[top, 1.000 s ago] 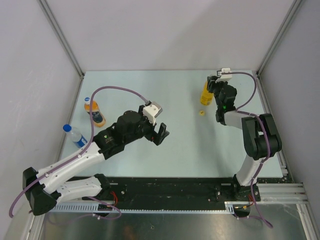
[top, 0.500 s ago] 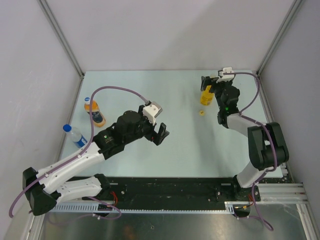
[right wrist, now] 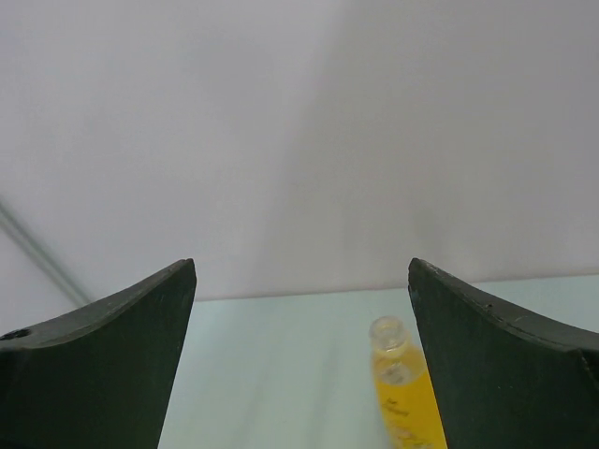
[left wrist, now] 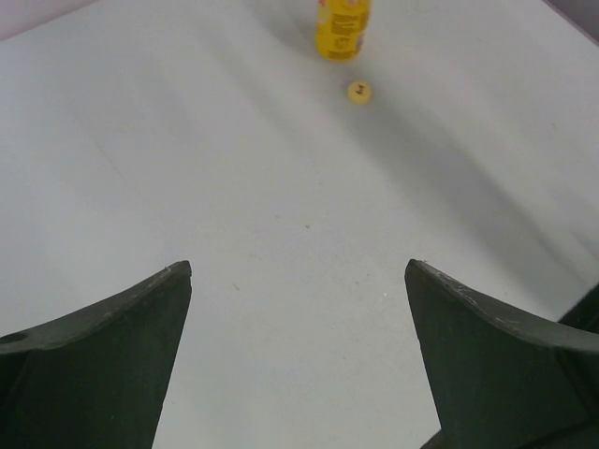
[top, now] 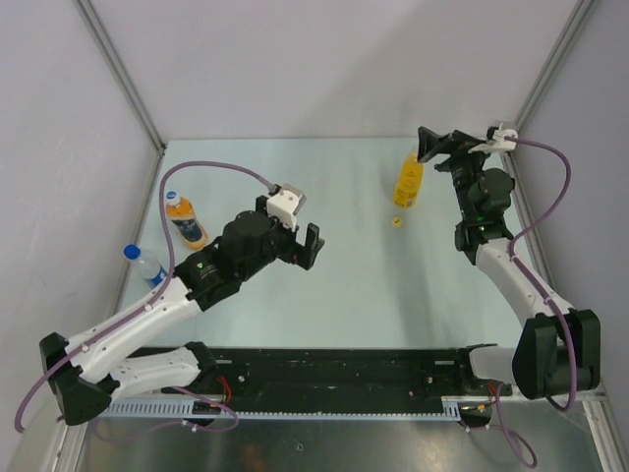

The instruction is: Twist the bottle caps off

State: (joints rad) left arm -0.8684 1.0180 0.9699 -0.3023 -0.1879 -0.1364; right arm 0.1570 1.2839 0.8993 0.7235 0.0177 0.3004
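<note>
The tall yellow bottle (top: 408, 182) stands upright at the back right with its neck open (right wrist: 388, 332). Its yellow cap (top: 397, 222) lies on the table just in front of it and also shows in the left wrist view (left wrist: 358, 91). My right gripper (top: 433, 147) hangs open and empty above and just right of that bottle (right wrist: 408, 400). The short orange bottle (top: 186, 222) and the clear water bottle (top: 149, 266) with its blue cap (top: 131, 253) stand at the far left. My left gripper (top: 306, 246) is open and empty over the table's middle, pointing at the yellow bottle (left wrist: 342, 26).
Grey walls close in the pale table (top: 324, 285) at the back and both sides, with metal posts (top: 539, 74) in the corners. A black rail (top: 334, 369) with the arm bases runs along the near edge.
My right gripper opened, came off the yellow bottle and rose back to the right. My left gripper shifted slightly left and stayed open.
</note>
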